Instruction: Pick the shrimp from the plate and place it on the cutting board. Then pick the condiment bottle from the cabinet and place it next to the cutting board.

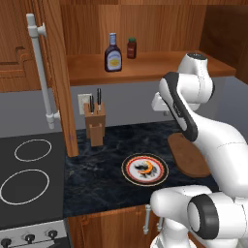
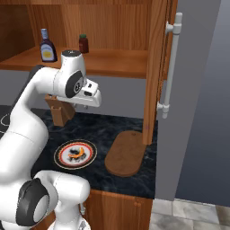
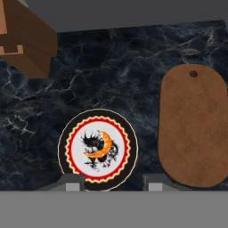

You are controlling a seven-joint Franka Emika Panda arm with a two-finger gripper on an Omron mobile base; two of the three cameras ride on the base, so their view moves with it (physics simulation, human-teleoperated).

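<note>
The gripper (image 3: 111, 181) hung high above the counter, jaws partly apart and empty. The shrimp (image 3: 101, 146) lay mid-plate (image 3: 73, 129), left of the cutting board (image 3: 193, 129); descending straight, centred, seemed wisest.

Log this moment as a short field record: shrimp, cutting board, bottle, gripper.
shrimp: lying on the plate, not yet picked
cutting board: on the dark counter beside the plate, nothing on it
condiment bottle: upright on the cabinet shelf, next to a small red jar
gripper: open, above the plate, holding nothing
</note>
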